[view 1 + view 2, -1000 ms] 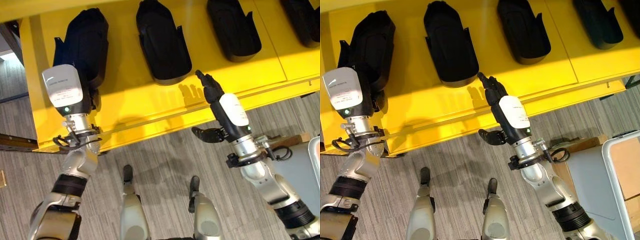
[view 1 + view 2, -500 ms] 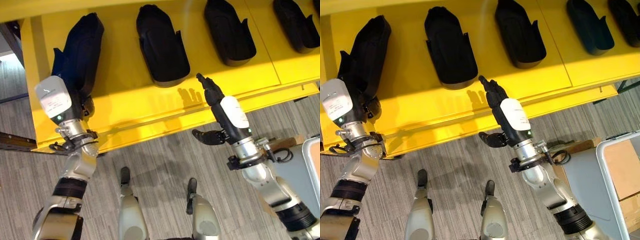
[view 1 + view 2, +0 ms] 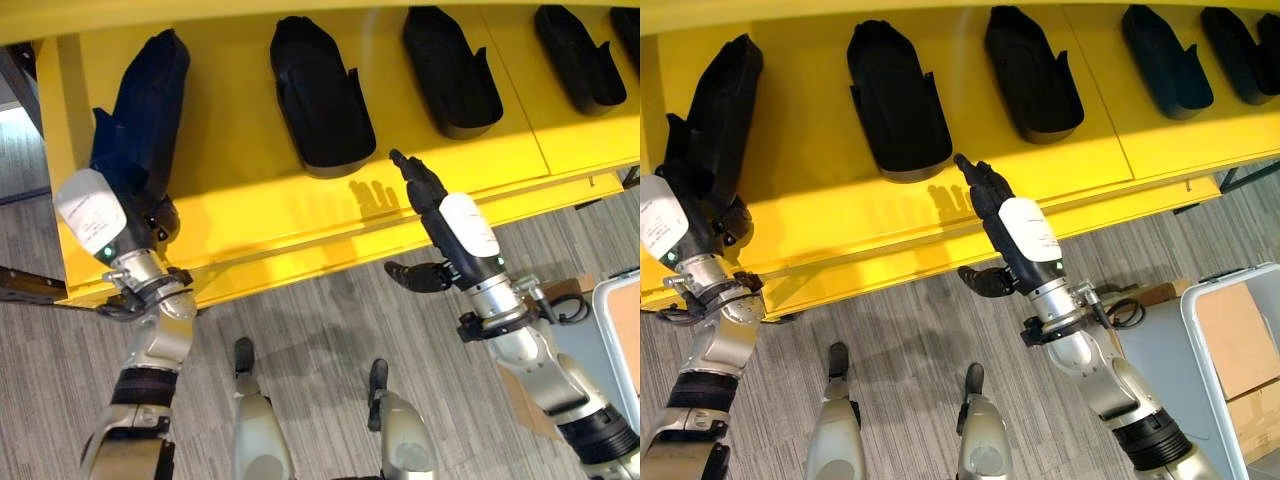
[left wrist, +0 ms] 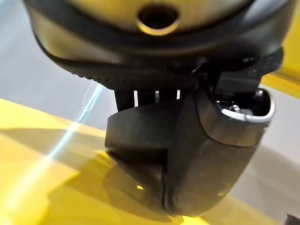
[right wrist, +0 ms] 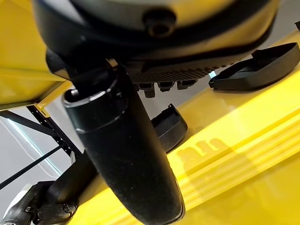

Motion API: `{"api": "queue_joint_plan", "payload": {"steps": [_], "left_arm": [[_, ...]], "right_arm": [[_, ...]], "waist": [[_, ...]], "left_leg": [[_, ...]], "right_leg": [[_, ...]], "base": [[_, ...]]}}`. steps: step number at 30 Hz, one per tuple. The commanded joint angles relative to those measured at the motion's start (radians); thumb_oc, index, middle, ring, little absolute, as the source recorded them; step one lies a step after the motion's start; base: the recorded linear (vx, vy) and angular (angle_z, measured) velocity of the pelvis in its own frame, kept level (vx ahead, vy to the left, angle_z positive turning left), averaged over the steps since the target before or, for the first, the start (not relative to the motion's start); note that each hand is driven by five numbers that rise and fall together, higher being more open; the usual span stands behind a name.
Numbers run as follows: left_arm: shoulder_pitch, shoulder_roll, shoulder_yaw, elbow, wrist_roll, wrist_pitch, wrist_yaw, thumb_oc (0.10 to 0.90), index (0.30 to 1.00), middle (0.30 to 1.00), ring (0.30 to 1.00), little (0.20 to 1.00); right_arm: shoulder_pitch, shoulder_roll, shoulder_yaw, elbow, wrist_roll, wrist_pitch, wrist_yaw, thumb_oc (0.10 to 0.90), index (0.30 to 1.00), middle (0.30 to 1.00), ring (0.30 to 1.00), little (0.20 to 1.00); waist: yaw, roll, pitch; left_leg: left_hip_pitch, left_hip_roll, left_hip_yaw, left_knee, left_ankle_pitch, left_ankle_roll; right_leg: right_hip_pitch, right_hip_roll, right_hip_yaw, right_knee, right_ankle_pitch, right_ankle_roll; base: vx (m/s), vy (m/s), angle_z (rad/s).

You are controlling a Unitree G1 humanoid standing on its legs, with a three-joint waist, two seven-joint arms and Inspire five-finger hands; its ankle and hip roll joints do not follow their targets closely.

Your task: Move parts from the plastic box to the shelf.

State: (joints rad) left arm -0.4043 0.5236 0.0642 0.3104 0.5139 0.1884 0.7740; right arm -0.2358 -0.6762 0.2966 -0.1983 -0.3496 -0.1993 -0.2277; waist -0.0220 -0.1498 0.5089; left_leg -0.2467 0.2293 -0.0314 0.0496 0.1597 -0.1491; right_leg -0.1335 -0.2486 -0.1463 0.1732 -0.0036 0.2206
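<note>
- Left eye view: the left hand (image 3: 152, 215) is seen at the near end of a black part (image 3: 140, 105) just above the yellow shelf (image 3: 260, 215); a placing step is judged to be in hand. The fingers are hidden behind the part, so its state cannot be told.
- Right eye view: the right hand (image 3: 978, 185) is held with fingers straight and nothing in it, just short of a second part (image 3: 895, 100) ahead of it; 3 more parts are lined up further to its right.
- Left wrist view: the part is seen pressed close against the thumb (image 4: 211, 154); the grip itself is hard to make out.
- Right wrist view: straight fingers, the shelf and parts beyond.
- Next, a release and withdrawal are called for. The plastic box cannot be identified with certainty.
</note>
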Motion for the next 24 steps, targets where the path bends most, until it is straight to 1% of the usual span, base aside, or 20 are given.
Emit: {"api": "queue_joint_plan", "payload": {"steps": [1, 13, 20, 24], "left_arm": [[0.095, 0.04, 0.087, 0.053, -0.047, 0.029, 0.043, 0.4, 0.3, 0.3, 0.3, 0.3], [0.13, 0.033, 0.115, 0.019, -0.059, 0.029, 0.063, 0.4, 0.3, 0.3, 0.3, 0.3], [0.128, 0.033, 0.105, 0.018, -0.048, 0.027, 0.051, 0.4, 0.3, 0.3, 0.3, 0.3], [0.1, 0.039, 0.081, 0.022, -0.037, 0.027, 0.042, 0.4, 0.3, 0.3, 0.3, 0.3]], "right_arm": [[-0.022, 0.0, -0.078, -0.125, 0.048, -0.048, -0.043, 0.9, 1.0, 1.0, 1.0, 1.0], [-0.004, -0.011, -0.09, -0.134, 0.052, -0.048, -0.034, 0.9, 1.0, 1.0, 1.0, 1.0], [0.001, -0.013, -0.095, -0.136, 0.055, -0.047, -0.03, 0.9, 1.0, 1.0, 1.0, 1.0], [-0.007, -0.013, -0.092, -0.136, 0.057, -0.051, -0.036, 0.9, 1.0, 1.0, 1.0, 1.0]], "waist": [[0.028, -0.063, -0.096], [0.038, -0.072, -0.108], [0.035, -0.07, -0.112], [0.029, -0.067, -0.109]], "left_leg": [[0.036, 0.063, 0.057, 0.037, -0.058, -0.01], [0.022, 0.065, 0.046, 0.043, -0.059, -0.013], [0.017, 0.064, 0.044, 0.044, -0.057, -0.012], [0.016, 0.065, 0.047, 0.049, -0.058, -0.012]], "right_leg": [[-0.065, -0.01, -0.023, 0.061, 0.015, -0.049], [-0.063, -0.008, -0.035, 0.06, 0.015, -0.049], [-0.066, -0.007, -0.031, 0.061, 0.014, -0.051], [-0.07, -0.006, -0.028, 0.065, 0.015, -0.051]], "base": [[0.0, 0.0, 0.0], [0.0, -0.001, 0.01], [0.0, 0.0, 0.0], [0.0, 0.0, 0.0]]}}
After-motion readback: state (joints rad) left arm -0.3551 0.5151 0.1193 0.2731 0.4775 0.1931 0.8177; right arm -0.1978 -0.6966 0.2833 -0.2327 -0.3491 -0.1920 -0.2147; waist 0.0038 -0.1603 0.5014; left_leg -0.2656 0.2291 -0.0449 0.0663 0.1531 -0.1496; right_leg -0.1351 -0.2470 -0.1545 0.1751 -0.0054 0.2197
